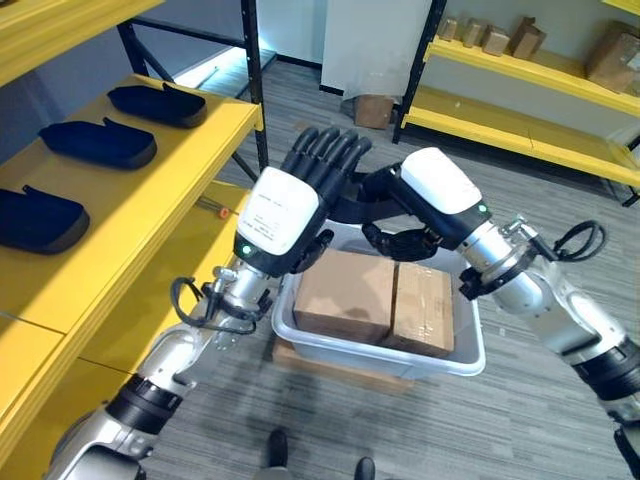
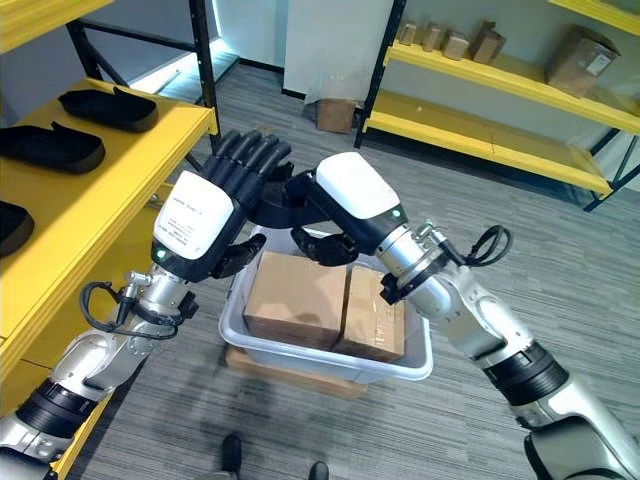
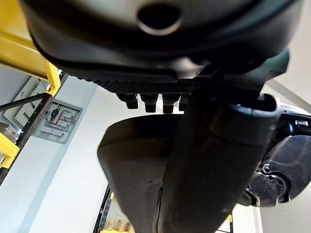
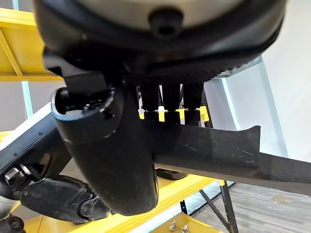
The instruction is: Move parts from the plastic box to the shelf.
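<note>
A dark curved part [image 1: 362, 198] hangs between both hands above the plastic box [image 1: 452, 362]. My left hand [image 1: 285, 215] stands upright, its nearly straight fingers [image 1: 330, 150] behind the part [image 3: 131, 165] and its thumb [image 3: 218, 160] standing apart from it. My right hand [image 1: 440, 195] grips the other end, fingers [image 4: 165, 104] on the part [image 4: 209, 150] and thumb [image 4: 107, 155] curled in front. The box holds two cardboard cartons [image 1: 345, 295] side by side.
The yellow shelf [image 1: 150, 190] to my left carries three dark parts [image 1: 158, 103], [image 1: 98, 143], [image 1: 35, 218] in a row. A second yellow rack [image 1: 520, 70] with cardboard boxes stands at the back right. A small carton [image 1: 372, 110] sits on the floor behind.
</note>
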Available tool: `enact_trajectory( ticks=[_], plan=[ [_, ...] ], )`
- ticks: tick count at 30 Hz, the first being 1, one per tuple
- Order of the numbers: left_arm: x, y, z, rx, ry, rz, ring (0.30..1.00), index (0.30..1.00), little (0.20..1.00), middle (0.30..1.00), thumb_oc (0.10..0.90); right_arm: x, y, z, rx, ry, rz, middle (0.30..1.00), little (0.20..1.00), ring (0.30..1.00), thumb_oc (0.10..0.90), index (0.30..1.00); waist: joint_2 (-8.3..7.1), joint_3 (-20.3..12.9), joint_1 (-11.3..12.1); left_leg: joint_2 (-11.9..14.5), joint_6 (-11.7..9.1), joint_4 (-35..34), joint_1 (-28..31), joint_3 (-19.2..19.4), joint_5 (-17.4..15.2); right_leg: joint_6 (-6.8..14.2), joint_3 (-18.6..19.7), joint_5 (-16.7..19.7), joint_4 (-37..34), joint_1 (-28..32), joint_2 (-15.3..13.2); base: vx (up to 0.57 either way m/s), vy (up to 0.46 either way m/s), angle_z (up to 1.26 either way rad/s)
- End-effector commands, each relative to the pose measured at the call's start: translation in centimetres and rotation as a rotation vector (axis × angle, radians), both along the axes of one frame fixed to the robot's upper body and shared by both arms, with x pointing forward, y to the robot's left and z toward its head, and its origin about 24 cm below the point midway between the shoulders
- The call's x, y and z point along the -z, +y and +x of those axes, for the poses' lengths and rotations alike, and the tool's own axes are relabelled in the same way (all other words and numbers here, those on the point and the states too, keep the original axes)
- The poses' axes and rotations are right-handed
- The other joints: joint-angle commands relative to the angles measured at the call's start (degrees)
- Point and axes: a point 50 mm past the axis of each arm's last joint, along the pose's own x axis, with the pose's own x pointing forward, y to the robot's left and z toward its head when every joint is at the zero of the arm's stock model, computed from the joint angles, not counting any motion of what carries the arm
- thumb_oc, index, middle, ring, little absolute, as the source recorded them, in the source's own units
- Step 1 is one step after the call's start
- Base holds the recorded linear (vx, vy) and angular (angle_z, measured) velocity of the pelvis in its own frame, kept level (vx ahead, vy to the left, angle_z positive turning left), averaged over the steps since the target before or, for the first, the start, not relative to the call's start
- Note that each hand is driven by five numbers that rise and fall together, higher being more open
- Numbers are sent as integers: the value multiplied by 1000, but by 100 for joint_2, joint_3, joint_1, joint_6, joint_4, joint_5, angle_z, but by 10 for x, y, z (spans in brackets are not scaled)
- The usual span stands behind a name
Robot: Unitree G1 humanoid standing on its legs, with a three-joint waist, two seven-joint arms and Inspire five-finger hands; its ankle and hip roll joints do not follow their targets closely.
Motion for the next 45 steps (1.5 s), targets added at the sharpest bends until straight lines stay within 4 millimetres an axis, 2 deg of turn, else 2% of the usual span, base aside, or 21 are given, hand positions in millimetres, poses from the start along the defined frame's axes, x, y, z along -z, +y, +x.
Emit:
enact_trajectory(
  ticks=[1, 14, 20, 31, 32, 33, 45],
  plan=[
    [-30, -20, -6, 110, -190, -38, 1000, 1000, 1000, 1000, 900, -49, 14, -1, -72, -197, 183, 300, 300, 300, 400, 300, -41, -875, 95, 615, -344, -54, 403, 251, -353, 504, 191, 322, 243, -132, -419, 18, 5, -3],
    [-16, -23, 7, 69, -125, -11, 1000, 1000, 1000, 1000, 900, -50, 19, -1, -85, -202, 212, 300, 300, 300, 400, 300, -35, -837, 68, 594, -322, -54, 440, 294, -381, 496, 234, 324, 241, -128, -415, 3, 2, -2],
    [-3, -12, 19, -32, -87, 4, 1000, 1000, 1000, 1000, 900, -51, 19, -1, -88, -200, 240, 300, 300, 300, 400, 300, -18, -820, 34, 598, -310, -54, 456, 342, -406, 494, 307, 333, 224, -156, -413, 0, 0, 0],
    [-5, -3, 30, -115, -104, -1, 1000, 1000, 1000, 1000, 900, -52, 22, -2, -103, -197, 258, 300, 300, 300, 400, 300, 10, -842, -26, 601, -318, -54, 488, 385, -422, 489, 330, 344, 211, -155, -413, 3, 2, -1],
    [-5, -3, 31, -120, -103, -7, 605, 605, 605, 605, 618, -52, 23, -2, -105, -196, 261, 300, 300, 300, 400, 300, 13, -846, -37, 599, -317, -54, 493, 385, -422, 486, 336, 346, 209, -155, -409, 0, 0, 0],
    [-5, -3, 32, -119, -102, -11, 300, 300, 300, 300, 400, -52, 23, -3, -108, -197, 266, 300, 300, 300, 400, 300, 16, -847, -44, 598, -318, -54, 496, 388, -422, 487, 341, 349, 210, -154, -409, 0, 0, 0],
    [-6, -13, 32, -82, -106, -20, 300, 300, 300, 300, 400, -52, 29, -4, -134, -197, 301, 300, 300, 300, 400, 300, 33, -858, -110, 607, -316, -54, 517, 424, -440, 485, 374, 361, 199, -160, -415, 1, 1, -2]
  ],
)
